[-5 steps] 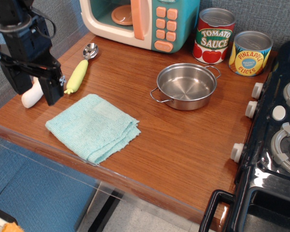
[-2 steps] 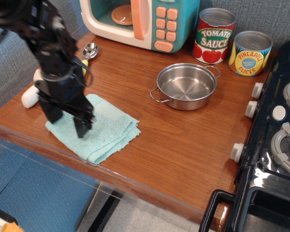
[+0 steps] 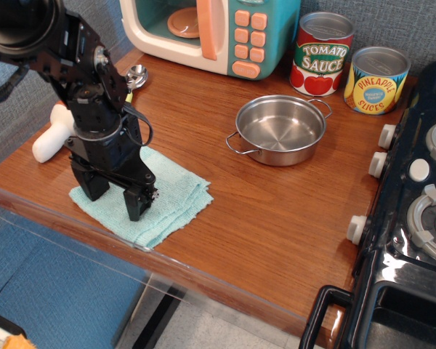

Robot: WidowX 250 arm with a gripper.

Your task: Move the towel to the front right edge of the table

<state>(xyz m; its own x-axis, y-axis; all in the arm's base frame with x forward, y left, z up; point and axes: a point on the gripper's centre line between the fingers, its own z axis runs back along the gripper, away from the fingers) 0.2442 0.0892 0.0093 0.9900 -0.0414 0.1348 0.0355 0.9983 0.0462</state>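
A black gripper [image 3: 116, 196] is standing spread wide, fingertips pressing on a teal towel [image 3: 171, 196]. The towel is lying at the table's [image 3: 276, 240] near left edge.

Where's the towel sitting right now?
The towel lies flat near the front left edge of the table, left of the steel pan, with the open claw planted on it.

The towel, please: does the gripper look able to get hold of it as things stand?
Probably yes. The gripper stands right over the towel with its jaws spread and tips down at the cloth; nothing lies between them, and the pan sits well clear.
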